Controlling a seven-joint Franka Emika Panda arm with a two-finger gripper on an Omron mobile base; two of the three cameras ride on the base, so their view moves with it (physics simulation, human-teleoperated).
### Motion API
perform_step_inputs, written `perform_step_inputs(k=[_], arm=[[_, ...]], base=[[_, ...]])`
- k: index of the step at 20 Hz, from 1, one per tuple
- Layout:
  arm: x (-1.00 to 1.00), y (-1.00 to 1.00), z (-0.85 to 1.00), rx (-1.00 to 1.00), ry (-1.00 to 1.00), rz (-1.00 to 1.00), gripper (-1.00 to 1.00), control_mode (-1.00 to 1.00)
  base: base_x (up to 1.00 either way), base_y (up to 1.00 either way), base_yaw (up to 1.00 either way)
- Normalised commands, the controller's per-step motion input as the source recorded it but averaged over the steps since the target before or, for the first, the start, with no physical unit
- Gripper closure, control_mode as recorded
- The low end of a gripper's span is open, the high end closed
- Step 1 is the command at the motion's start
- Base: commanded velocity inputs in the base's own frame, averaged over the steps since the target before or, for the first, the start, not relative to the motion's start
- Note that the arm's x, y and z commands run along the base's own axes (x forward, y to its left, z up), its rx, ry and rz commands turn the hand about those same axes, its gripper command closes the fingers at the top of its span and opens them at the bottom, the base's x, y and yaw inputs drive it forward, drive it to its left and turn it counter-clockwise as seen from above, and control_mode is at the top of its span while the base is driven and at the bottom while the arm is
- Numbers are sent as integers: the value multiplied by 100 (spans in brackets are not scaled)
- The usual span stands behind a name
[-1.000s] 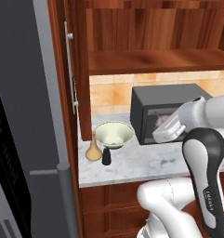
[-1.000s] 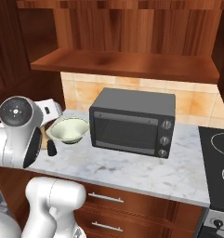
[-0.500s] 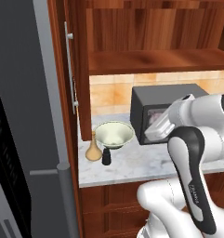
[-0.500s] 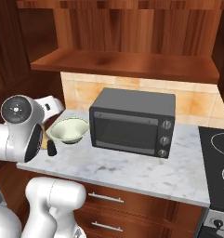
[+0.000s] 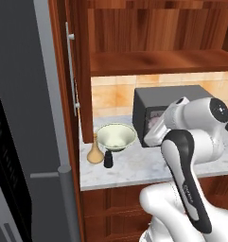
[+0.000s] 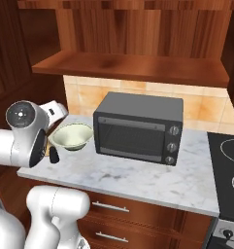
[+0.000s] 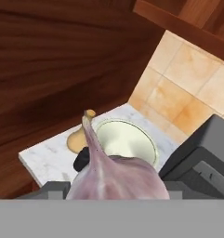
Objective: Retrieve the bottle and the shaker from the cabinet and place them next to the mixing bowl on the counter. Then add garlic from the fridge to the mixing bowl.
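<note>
- Arm has swung its elbow further right since a second ago; bowl (image 5: 116, 136), bottle (image 5: 95, 152), shaker (image 5: 108, 159) unmoved.
- Gripper (image 7: 114, 188) clamped on garlic (image 7: 114, 178), stem pointing at bowl.
- Bottle and shaker stand on counter (image 5: 134, 170), just beside bowl, left of oven (image 6: 138, 127).

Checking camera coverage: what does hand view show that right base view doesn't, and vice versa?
Hand view alone: the pale purplish garlic bulb close to the lens.

Right base view alone: the black stovetop and the wooden drawers.

Both: the cream-green mixing bowl, the tan long-necked bottle and the small black shaker on the marbled counter, the black microwave, the tan tiled backsplash and the wooden shelf.
</note>
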Motion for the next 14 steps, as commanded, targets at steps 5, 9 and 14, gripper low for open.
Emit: perform_step_inputs(k=[5, 9, 14], arm=[[21, 0, -11, -8, 0, 5, 100, -100], [29, 0, -3, -4, 0, 8, 100, -100], [28, 8, -6, -6, 0, 7, 100, -100]], base=[[0, 0, 0], [0, 0, 0], [0, 0, 0]])
